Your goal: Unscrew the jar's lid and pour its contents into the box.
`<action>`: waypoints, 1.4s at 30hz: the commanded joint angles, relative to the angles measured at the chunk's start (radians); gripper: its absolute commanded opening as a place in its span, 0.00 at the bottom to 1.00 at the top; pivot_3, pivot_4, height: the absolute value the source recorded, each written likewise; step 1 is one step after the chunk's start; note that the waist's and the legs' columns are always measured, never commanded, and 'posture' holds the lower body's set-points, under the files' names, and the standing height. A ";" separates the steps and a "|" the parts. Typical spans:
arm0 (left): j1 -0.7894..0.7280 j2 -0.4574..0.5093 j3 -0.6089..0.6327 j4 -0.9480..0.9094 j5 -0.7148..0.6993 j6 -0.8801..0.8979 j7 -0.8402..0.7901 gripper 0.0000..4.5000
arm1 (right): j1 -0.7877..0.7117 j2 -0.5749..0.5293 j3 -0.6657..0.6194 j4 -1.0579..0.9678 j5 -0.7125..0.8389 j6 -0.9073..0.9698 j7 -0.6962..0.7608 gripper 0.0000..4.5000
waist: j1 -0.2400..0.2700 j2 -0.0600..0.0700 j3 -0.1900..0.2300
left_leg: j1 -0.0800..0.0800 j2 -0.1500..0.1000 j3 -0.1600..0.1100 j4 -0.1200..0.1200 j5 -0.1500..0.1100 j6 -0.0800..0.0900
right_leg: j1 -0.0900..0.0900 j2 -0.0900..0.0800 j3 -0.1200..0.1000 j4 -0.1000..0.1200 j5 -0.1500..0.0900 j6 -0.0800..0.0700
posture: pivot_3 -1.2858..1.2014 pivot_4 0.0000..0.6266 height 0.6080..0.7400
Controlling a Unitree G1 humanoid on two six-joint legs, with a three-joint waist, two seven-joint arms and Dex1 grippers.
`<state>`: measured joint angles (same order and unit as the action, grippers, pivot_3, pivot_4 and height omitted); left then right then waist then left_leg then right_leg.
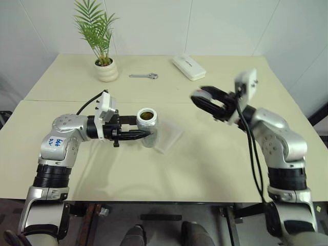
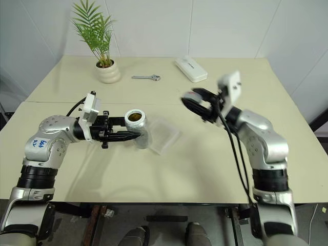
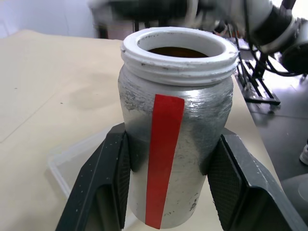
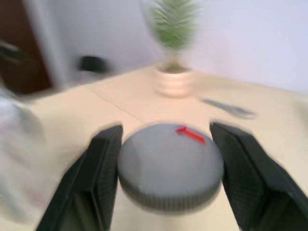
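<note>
Left eye view tells the story pretty well: the unscrewing part looks done. Going left to right, the left tool (image 1: 134, 134) is clamped around the jar (image 1: 148, 126), holding it upright over the desk (image 1: 205, 169), and the mouth is open with brownish contents (image 1: 147, 115) visible down inside. Left wrist view confirms it, both black fingers (image 3: 103, 183) squeezed against the silvery body on either side of the red stripe, white threaded rim bare.

Just past the jar, at its 4 o'clock, sits the box (image 1: 169, 137), clear plastic, flat on the desk and looking empty as far as I can tell. So the pour is what's left, and I'd guess the lid wants parking somewhere first.

Further right, the right tool (image 1: 205, 100) is up in the air at about 2 o'clock from the jar, well apart from it, pinching the lid (image 4: 169, 166) between its fingers; right wrist view shows the grey cap with a red mark wedged in there.

Room-wise, lots of bare desk around the box and towards the near edge. Clutter is all at the far side: plant pot (image 1: 106, 69) at 11 o'clock, a small wrench (image 1: 144, 76) at 12, a white case (image 1: 188, 67) at 1. Nothing crowds the tipping path; the box being so close means a short tilt should do.
</note>
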<state>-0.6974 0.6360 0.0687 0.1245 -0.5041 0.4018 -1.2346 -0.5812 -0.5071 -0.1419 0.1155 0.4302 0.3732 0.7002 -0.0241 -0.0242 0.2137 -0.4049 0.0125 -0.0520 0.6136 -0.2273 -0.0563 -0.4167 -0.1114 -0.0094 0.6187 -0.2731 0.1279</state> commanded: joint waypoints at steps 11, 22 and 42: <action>-0.037 -0.013 0.037 -0.014 -0.047 0.031 0.024 0.41 | 0.144 0.004 -0.020 0.295 -0.123 -0.354 0.075 0.65 | -0.018 0.002 0.001 | 0.003 0.002 0.007 0.000 0.000 0.000 | -0.003 0.002 0.008 0.004 0.002 0.000 | 0.52 0.24 1.00; -0.094 0.022 0.049 0.065 -0.017 0.007 0.012 0.41 | 0.112 -0.121 -0.019 -0.180 0.135 -0.026 0.200 0.99 | -0.003 0.003 0.002 | 0.002 0.001 0.008 0.001 0.000 -0.001 | -0.003 0.002 0.010 0.003 0.003 0.001 | 0.52 0.24 1.00; -0.169 0.054 -0.013 0.289 0.328 -0.302 0.277 0.41 | 0.052 -0.107 0.130 -0.482 0.144 0.233 0.076 0.99 | 0.016 0.001 0.002 | 0.000 0.002 0.008 0.002 -0.001 0.001 | -0.003 0.003 0.009 0.000 0.004 0.001 | 0.52 0.24 1.00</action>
<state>-0.8554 0.6824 0.0560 0.4495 -0.1927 0.1105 -0.9789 -0.5292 -0.6181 0.0035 -0.3472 0.5708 0.6284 0.7750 -0.0083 -0.0231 0.2154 -0.4047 0.0148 -0.0438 0.6159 -0.2279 -0.0558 -0.4200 -0.1080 -0.0002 0.6187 -0.2692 0.1292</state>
